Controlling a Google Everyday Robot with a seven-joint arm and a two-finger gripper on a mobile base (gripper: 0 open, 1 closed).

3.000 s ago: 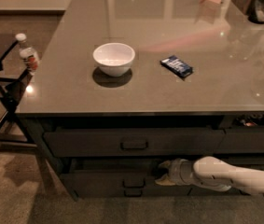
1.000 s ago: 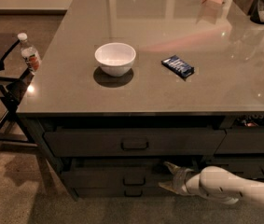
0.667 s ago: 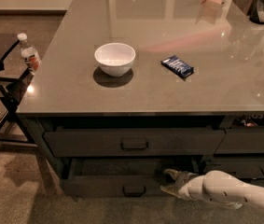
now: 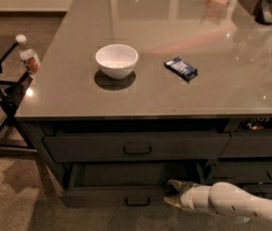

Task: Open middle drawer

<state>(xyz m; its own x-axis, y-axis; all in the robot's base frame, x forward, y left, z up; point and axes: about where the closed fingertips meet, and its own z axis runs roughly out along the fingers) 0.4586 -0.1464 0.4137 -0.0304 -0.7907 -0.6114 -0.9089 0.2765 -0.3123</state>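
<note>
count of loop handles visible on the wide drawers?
2. One on the upper drawer; one on the pulled-out middle drawer, just left of the end effector. Any beneath the counter overhang would be hidden.

I see dim overhead light: glare streaks the countertop (image 4: 222, 71), the bowl (image 4: 117, 60) throws a soft shadow, and the spread-fingered gripper (image 4: 173, 193) sits in gloom by the middle drawer (image 4: 102, 195).

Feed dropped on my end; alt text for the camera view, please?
The middle drawer stands partly pulled out, the gripper at its front right of the handle, fingers apart. A white bowl and blue packet sit on the counter.
</note>
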